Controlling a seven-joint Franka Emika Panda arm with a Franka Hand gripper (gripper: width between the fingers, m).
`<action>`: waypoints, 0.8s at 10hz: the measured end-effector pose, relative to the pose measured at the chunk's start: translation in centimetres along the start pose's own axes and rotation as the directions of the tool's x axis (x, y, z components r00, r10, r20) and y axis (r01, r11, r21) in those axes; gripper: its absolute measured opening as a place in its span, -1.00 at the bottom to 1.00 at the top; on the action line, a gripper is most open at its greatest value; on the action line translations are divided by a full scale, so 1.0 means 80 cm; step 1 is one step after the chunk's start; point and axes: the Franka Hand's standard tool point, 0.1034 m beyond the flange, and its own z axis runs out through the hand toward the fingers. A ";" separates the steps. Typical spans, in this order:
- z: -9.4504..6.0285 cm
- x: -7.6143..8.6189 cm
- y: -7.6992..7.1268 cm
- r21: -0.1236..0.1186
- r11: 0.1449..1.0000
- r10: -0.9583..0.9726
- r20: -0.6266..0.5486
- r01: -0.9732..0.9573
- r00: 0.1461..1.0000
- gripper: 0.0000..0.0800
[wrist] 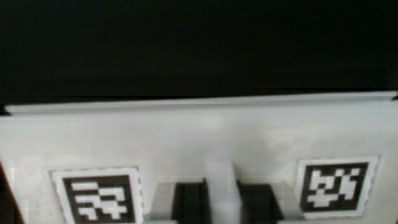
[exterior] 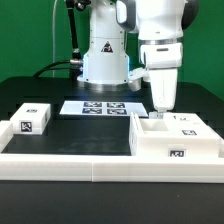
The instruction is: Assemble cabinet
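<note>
The cabinet body (exterior: 185,138) is a large white box with tags, lying on the black table at the exterior view's right. My gripper (exterior: 160,112) points straight down at the body's far edge. In the wrist view the body's flat white face (wrist: 196,135) shows two tags. My gripper (wrist: 208,205) has its dark pads on either side of a thin upright white piece, and they look closed on it. A smaller white cabinet panel (exterior: 35,117) with tags lies apart at the exterior view's left.
The marker board (exterior: 100,107) lies flat in the middle, in front of the arm's base. A low white border rail (exterior: 70,165) runs along the table's front, right against the body's front side.
</note>
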 end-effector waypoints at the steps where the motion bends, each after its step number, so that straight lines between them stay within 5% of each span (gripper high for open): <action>1: 0.000 0.000 0.000 0.000 1.000 0.000 0.000 0.000 1.000 -0.83; 3: -0.003 0.000 0.000 0.003 1.000 0.012 0.005 -0.012 1.000 -0.83; 6: -0.033 -0.006 0.003 0.013 0.999 0.031 0.047 -0.032 0.998 -0.83; 8: -0.053 -0.010 0.010 -0.004 0.999 0.033 0.063 -0.033 0.997 -0.83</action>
